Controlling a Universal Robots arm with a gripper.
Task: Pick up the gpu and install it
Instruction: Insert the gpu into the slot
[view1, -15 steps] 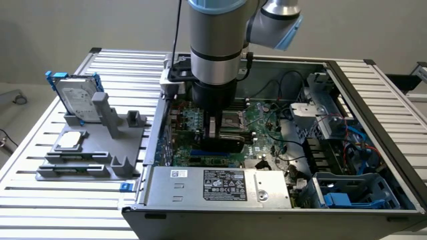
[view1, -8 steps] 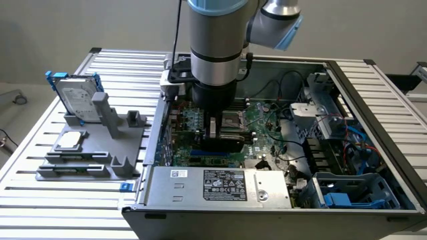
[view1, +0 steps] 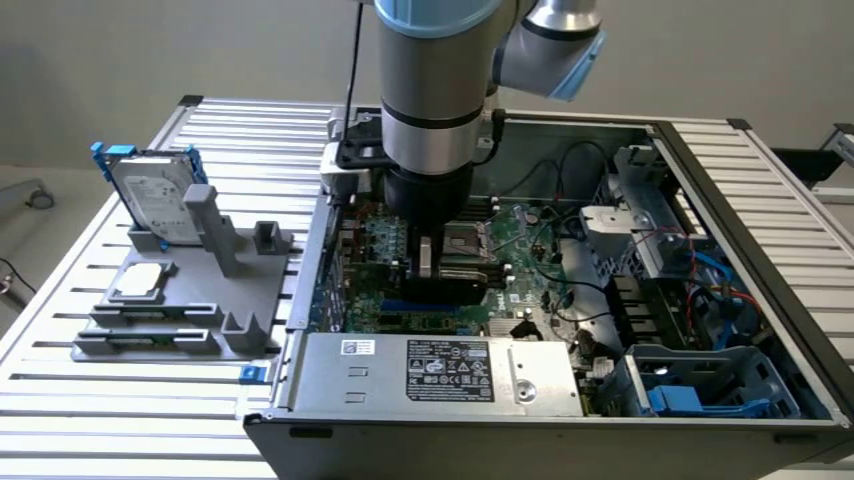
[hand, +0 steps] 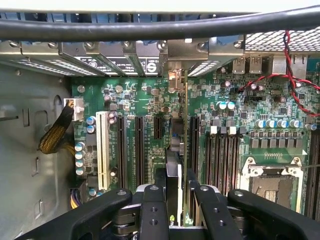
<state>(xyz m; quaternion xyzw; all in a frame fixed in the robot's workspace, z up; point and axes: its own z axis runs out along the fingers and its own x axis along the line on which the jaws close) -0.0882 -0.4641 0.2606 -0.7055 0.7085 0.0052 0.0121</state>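
Observation:
The gpu (hand: 181, 150) stands edge-on between my fingers (hand: 152, 210), a thin green board with a black cover on one face. Its silver bracket end (hand: 175, 80) reaches the rear slot openings of the computer case (view1: 747, 200). My gripper (hand: 177, 200) is shut on the card's near end, low over the green motherboard (hand: 145, 100) among the long black expansion slots. Whether the card's edge sits in a slot is hidden. In the exterior view the arm reaches straight down into the open case, with the gripper (view1: 434, 270) just above the board.
A white slot (hand: 103, 145) and the CPU socket (hand: 272, 182) flank the card. Red and black wires (hand: 290, 75) and a thick black cable (hand: 150, 27) hang near the rear wall. Outside the case, a grey fixture (view1: 174, 300) holds a blue-framed hard drive (view1: 150, 190). The power supply (view1: 441, 370) is at the case rear.

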